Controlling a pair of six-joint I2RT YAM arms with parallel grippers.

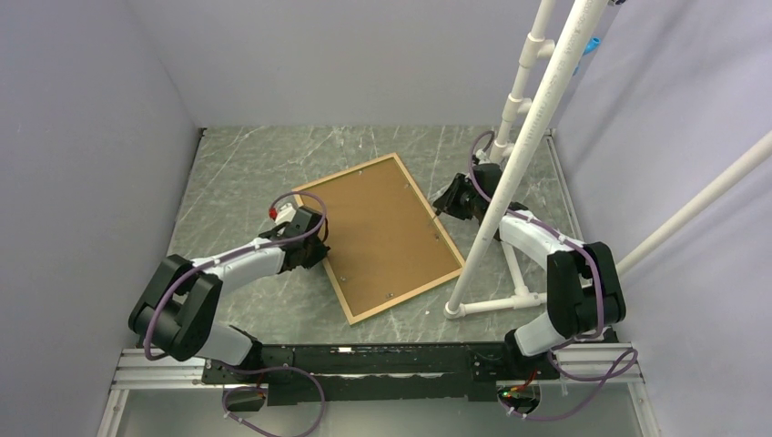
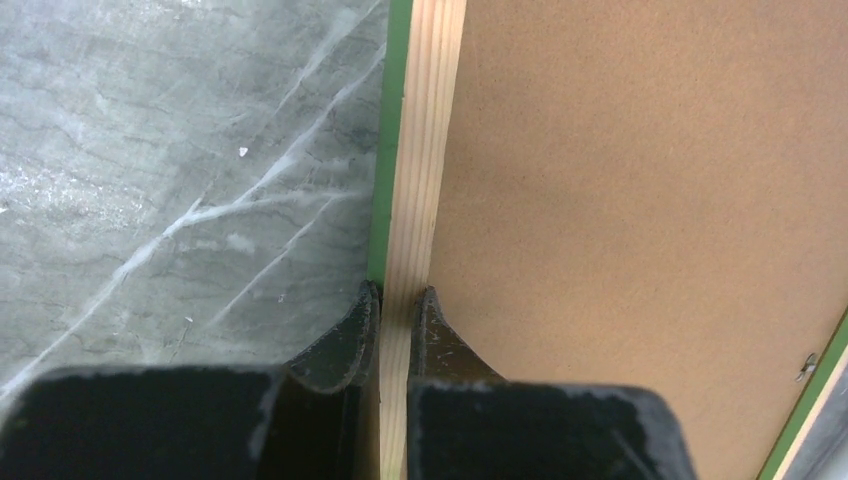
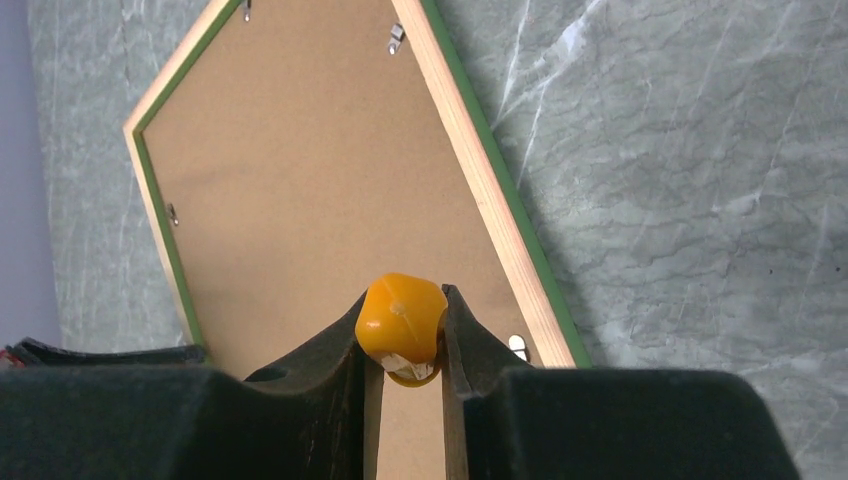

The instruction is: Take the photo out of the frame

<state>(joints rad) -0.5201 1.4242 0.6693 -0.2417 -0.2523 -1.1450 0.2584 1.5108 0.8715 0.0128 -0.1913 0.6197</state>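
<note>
The frame (image 1: 346,174) lies face down on the grey marble table, showing its light wood rim with a green edge. The brown backing board (image 1: 382,232) fills it, and the photo is hidden beneath. My left gripper (image 1: 319,250) is shut on the frame's left rim (image 2: 425,150), with one finger outside it and one on the backing board (image 2: 640,200). My right gripper (image 1: 443,208) is over the frame's right side. It is shut on a small orange knob-like piece (image 3: 400,318) above the backing board (image 3: 300,170), close to the rim (image 3: 480,180).
A white PVC pipe stand (image 1: 510,182) rises just right of the frame, its base (image 1: 492,305) on the table near my right arm. Small metal tabs (image 3: 397,38) hold the backing board at the rim. Grey walls close in the table on three sides.
</note>
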